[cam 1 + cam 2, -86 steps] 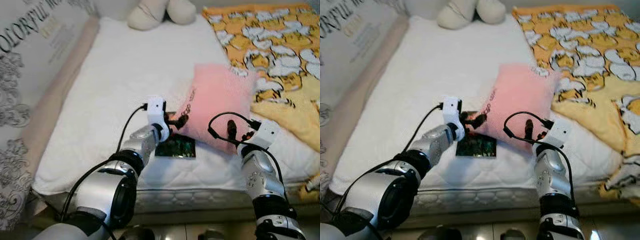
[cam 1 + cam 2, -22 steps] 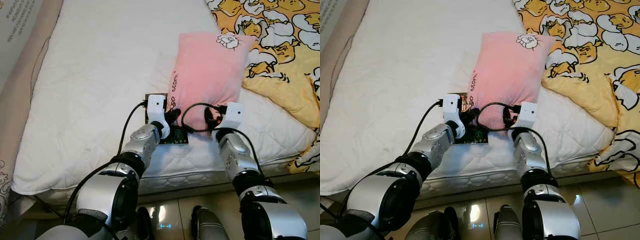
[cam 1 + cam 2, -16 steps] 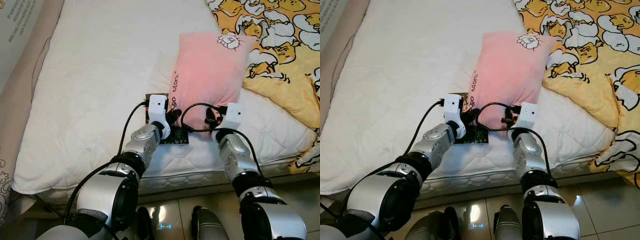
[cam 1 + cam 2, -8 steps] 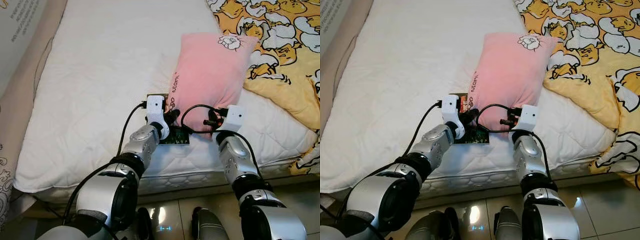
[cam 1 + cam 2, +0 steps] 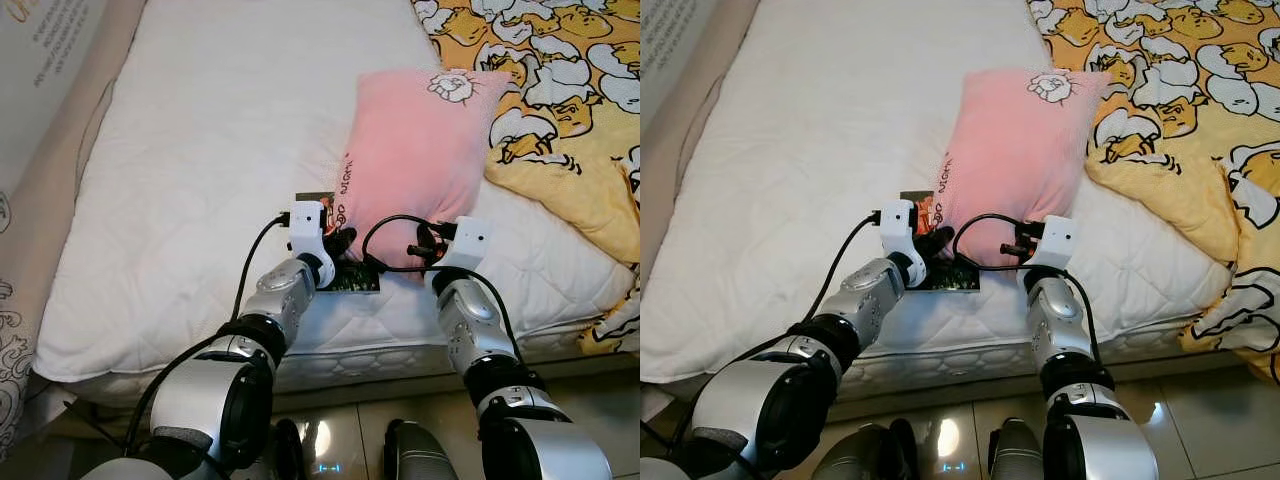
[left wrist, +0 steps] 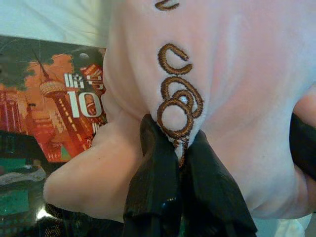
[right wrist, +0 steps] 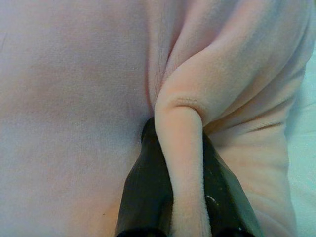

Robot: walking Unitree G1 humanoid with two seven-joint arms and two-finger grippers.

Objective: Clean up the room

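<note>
Both the left gripper (image 6: 180,163) and right gripper (image 7: 177,163) are pinching thin folds of the soft pink plush pillow (image 5: 420,160); either fold is likely slipping free under a pull.

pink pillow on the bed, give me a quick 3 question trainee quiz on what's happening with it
1. True or false: both grippers are shut on the pink pillow.
2. What lies partly under the pillow's near corner, by the left gripper?
A. a dark book with a red cover picture
B. a plush toy
C. a remote
3. Which side of the pillow is the yellow cartoon blanket on, the robot's left or right?

Key:
1. True; the right gripper also pinches a fold.
2. A, the book.
3. Right.
</note>
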